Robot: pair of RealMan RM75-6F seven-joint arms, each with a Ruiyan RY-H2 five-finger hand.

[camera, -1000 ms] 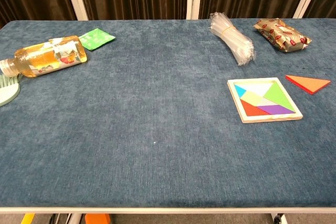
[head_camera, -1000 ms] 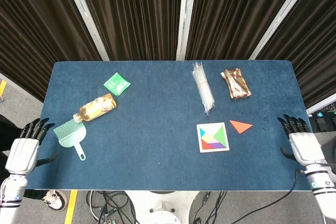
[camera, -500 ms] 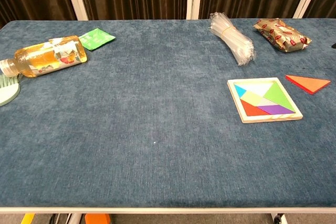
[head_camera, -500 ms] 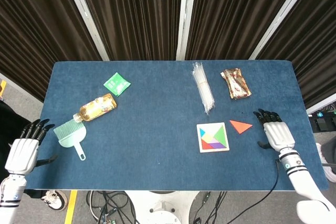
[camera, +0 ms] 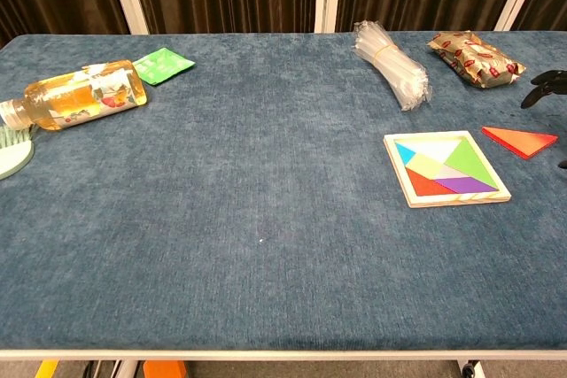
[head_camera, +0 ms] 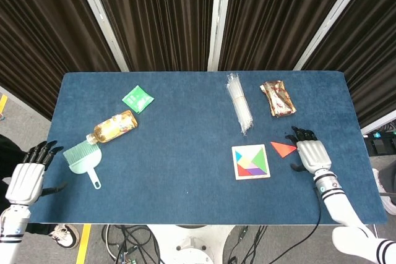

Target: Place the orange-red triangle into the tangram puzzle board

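Head view: the triangle (head_camera: 283,148) is lying on the counter (head_camera: 185,153) just right of the board (head_camera: 251,161), with the right robot hand (head_camera: 307,153) hovering beside it, fingers spread and empty. The left robot hand (head_camera: 28,177) is hanging off the counter's edge, fingers apart, holding nothing. Chest view: only dark fingertips (camera: 545,88) are showing at the right edge, near the triangle (camera: 519,141).

I can read no words or numbers anywhere: the label on the bottle (camera: 78,94), the print on the green packet (camera: 161,65) and the pattern on the brown wrapper (camera: 476,58) are all too small to make out.
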